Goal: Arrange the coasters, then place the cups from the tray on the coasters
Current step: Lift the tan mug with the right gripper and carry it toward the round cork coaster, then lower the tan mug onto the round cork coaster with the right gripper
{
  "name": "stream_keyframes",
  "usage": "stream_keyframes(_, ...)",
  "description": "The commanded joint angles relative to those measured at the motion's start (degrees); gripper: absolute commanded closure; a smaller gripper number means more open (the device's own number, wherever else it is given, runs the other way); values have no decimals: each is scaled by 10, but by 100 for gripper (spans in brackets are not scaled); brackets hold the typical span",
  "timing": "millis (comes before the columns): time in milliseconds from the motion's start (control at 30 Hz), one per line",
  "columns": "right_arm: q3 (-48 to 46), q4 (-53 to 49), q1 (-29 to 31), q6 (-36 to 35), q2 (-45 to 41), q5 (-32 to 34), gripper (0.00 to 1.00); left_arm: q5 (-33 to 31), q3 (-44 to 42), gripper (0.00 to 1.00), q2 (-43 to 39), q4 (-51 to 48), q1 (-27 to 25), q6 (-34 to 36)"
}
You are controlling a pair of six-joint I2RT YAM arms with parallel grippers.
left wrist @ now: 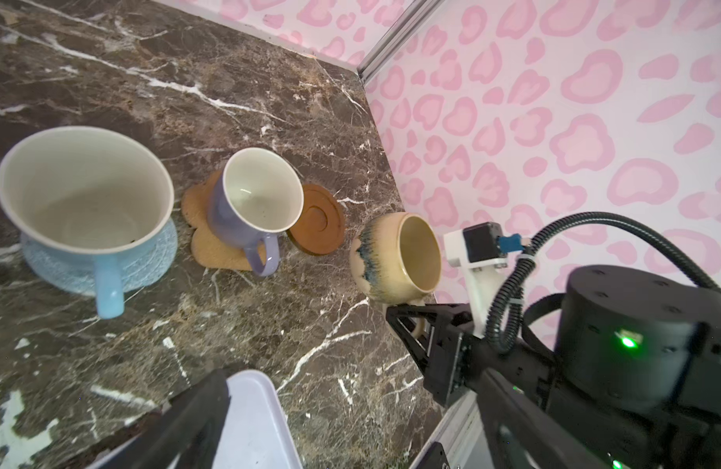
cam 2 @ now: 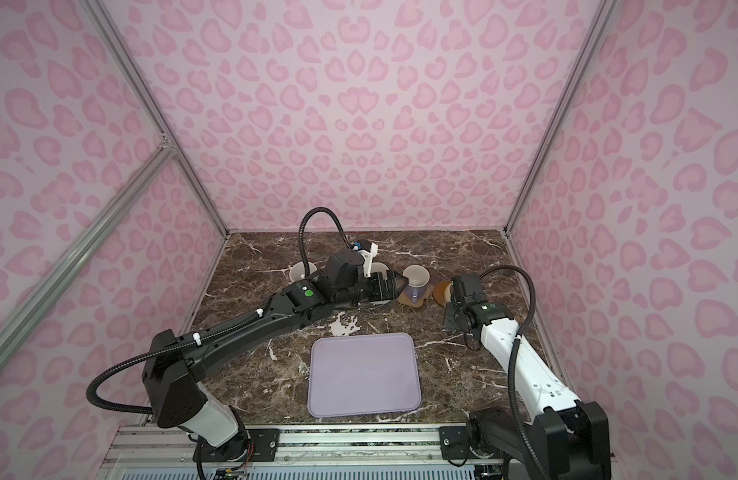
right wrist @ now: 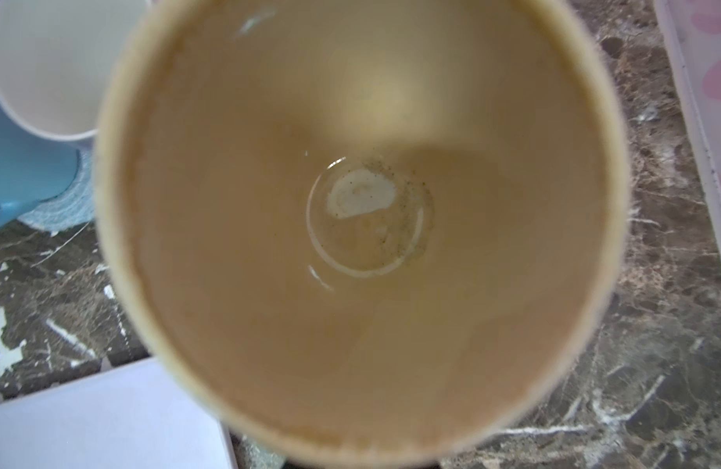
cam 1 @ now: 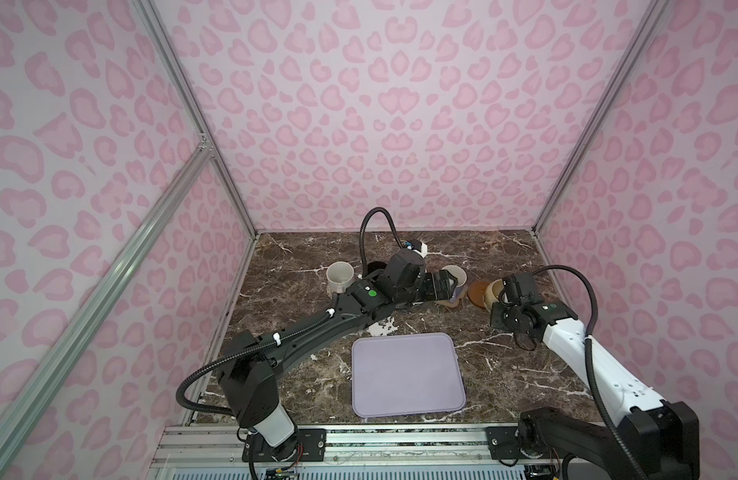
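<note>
Currently, the tray (cam 1: 407, 376) lies flat and bare at the near middle of the marble table (cam 1: 513, 357), as shown in both top views. The cups are ranged in a row toward the far wall.

At the left end of the row, the white mug (cam 1: 340, 277) is seen upright. What lies beneath it cannot be determined. Just beside it, the black mug (cam 1: 375, 267) is visible only as a dark rim behind the left arm.

In the left wrist view, the light blue mug (left wrist: 82, 195) is seated upright on the grey-blue woven coaster (left wrist: 42, 264). Next to it, the lavender mug (left wrist: 257, 203) is seated on the tan flower-shaped coaster (left wrist: 206, 247), set off-centre so that several lobes are left uncovered. The brown disc coaster (left wrist: 324, 221) is located just beside the tan flower-shaped coaster and carries no cup.

The beige mug (left wrist: 395, 260) is positioned to the right of the brown disc coaster, near it but not on it. Its handle is clamped by the right gripper (left wrist: 407, 323), whose jaws are closed on it. Whether the base of the mug touches the table cannot be determined. In the right wrist view, the frame is filled almost wholly by the inside of this mug.

The left gripper (cam 1: 444, 286) is extended across the middle of the row and ends close to the lavender mug. Its jaws are spread wide, and nothing is held between them.
</note>
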Motion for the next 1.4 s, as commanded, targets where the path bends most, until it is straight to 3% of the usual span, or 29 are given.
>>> stream_keyframes(0,32,80,-13,-13,52,-9,100,6,31,3,30,-20,1,16)
stream_keyframes(167,90,95,-29,-39,157,-14,100,15,77,3,75,-40,1,22)
stream_keyframes(433,131,107,-34,-78,235,-9,100,25,101,3,109,-38,8,17)
stream_keyframes(1133,106,103,-34,-78,265,-3,100,19,72,3,98,-16,7,2)
stream_keyframes(1367,106,94,-33,-71,257,-4,90,12,62,3,81,-15,7,5)
